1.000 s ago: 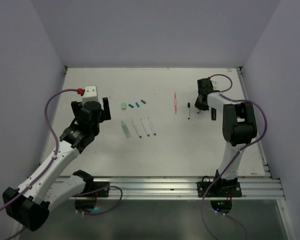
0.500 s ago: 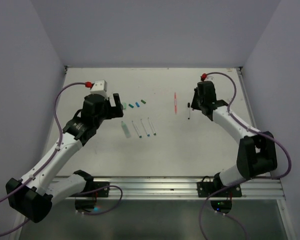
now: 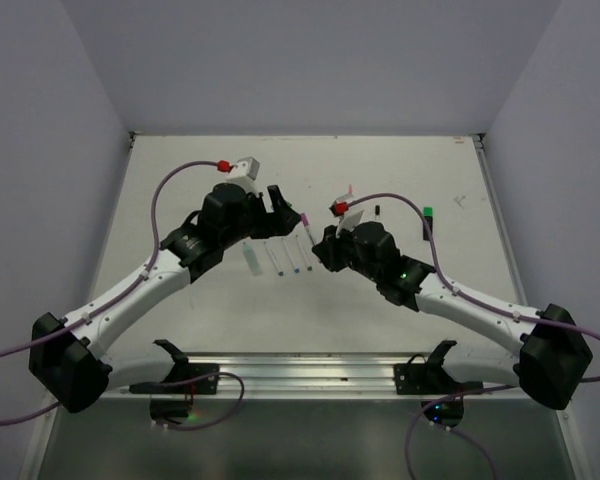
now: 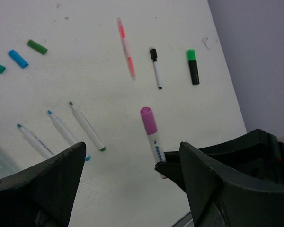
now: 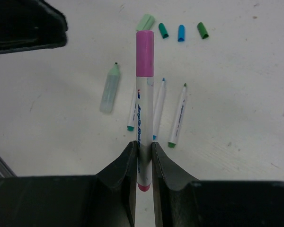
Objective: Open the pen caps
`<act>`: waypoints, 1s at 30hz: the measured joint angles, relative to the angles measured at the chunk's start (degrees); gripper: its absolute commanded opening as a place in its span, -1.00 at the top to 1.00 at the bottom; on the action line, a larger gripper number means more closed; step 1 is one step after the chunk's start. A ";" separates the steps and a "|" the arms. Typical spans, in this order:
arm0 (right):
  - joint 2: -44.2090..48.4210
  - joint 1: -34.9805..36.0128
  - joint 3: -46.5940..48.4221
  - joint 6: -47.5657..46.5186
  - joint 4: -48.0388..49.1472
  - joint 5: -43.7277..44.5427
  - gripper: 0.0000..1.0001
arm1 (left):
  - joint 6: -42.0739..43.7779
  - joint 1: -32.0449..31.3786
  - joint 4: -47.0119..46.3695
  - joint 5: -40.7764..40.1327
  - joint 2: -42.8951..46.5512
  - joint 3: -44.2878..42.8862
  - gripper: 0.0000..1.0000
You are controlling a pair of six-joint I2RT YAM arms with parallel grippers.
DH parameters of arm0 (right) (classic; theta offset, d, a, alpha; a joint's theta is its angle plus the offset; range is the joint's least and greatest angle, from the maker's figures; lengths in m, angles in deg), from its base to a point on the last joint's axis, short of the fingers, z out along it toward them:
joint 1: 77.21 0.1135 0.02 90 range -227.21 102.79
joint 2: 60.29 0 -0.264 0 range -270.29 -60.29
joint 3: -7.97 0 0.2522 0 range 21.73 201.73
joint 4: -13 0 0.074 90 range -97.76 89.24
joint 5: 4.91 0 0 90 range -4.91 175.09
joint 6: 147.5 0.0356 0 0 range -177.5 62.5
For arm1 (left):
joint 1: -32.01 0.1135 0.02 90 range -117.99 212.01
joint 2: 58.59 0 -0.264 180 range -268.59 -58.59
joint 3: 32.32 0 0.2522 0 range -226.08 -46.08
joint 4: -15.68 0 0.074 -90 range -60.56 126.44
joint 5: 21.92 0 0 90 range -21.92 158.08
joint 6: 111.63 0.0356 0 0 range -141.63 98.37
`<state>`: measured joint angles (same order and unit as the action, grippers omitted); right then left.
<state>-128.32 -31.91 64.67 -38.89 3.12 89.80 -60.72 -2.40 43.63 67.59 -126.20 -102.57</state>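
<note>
Capped pen (image 5: 144, 101) clamped in right gripper (image 5: 143, 147), above four uncapped pens (image 5: 178, 116) on table (image 5: 241, 99). Four loose caps (image 5: 181, 32) in row behind them. Three further pens (image 4: 155, 68) at right.

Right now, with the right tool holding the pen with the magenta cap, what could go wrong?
1. The right tool pinches the pen only near its bottom end, so a pull on the magenta cap may tilt it or slide it out.
2. The open left tool is not centred on the cap; closing could push the pen sideways.
3. A dropped pen could scatter the uncapped pens lying below.
</note>
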 measured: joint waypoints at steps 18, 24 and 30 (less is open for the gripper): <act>-0.98 6.43 -1.25 -1.14 7.63 0.26 1.00 | -7.32 -4.70 -5.31 -5.88 -4.79 -0.39 0.11; -1.14 6.58 -1.25 -1.16 7.85 0.28 1.00 | -7.91 -5.62 -6.01 -5.99 -6.29 -0.39 0.39; -1.36 6.80 -1.27 -1.18 8.11 0.37 1.00 | -8.66 -5.92 -6.32 -6.36 -6.36 -0.39 0.84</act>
<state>-129.67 -25.11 63.40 -40.07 11.23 90.17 -69.38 -8.32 37.32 61.23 -132.56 -102.96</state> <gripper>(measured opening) 0.177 0.174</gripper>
